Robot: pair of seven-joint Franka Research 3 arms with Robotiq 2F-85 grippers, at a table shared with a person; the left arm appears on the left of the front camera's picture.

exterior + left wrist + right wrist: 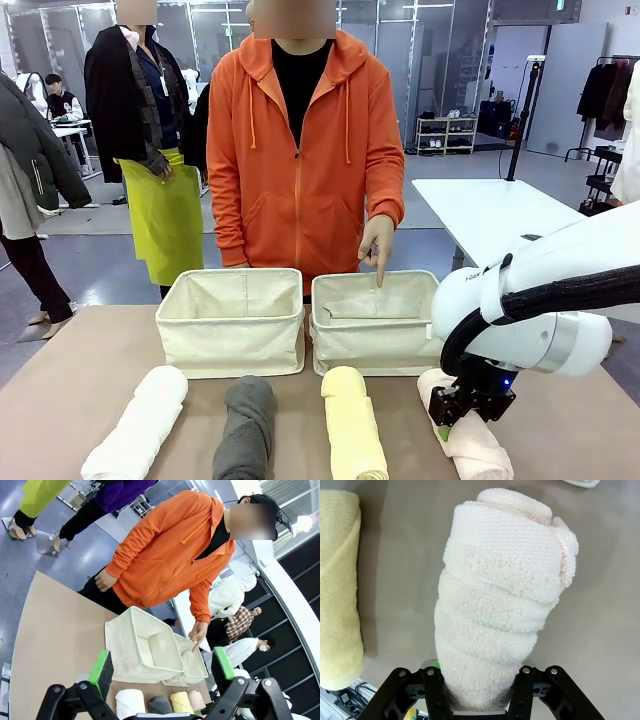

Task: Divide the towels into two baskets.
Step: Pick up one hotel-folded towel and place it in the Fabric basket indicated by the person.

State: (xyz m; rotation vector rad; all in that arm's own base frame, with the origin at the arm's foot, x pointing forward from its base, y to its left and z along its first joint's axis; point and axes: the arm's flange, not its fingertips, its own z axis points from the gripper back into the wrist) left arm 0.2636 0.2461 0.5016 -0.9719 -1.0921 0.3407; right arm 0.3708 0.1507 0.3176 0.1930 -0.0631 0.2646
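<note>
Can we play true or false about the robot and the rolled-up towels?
1. The right gripper squeezes the pink towel. True.
2. The yellow one is already in a basket. False: the yellow towel lies on the table, between the grey towel and the pink towel.
3. The person's hand points into the right basket. True.
4. The left gripper is shut. False: it is open, with nothing between its fingers.
</note>
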